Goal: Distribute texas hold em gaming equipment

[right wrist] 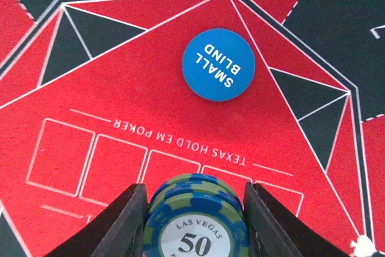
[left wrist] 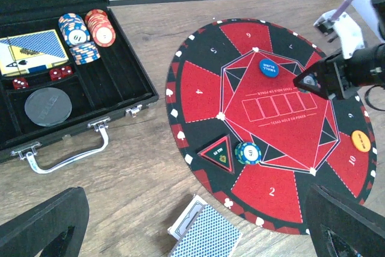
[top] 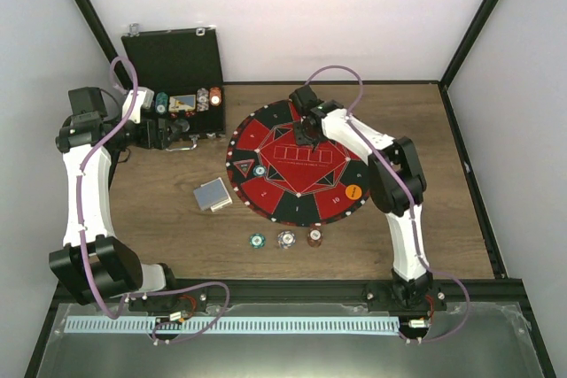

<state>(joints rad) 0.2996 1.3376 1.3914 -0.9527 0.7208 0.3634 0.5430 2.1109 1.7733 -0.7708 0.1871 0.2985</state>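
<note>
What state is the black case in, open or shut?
Open: the black case has its lid standing up, and chip stacks, a card deck and red dice show inside.

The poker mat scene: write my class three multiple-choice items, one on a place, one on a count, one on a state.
1. Where on the mat does the Small Blind disc lie? A black outer ring; B red centre; C a numbered seat.
2. How many loose chips lie in a row on the table before the mat? A two; B five; C three.
3. The right gripper is: A shut on a chip stack; B open, empty; C shut on a card.
Answers: B, it sits on red above the card boxes; C, three lie side by side; A, its jaws clamp the stack's sides.
</note>
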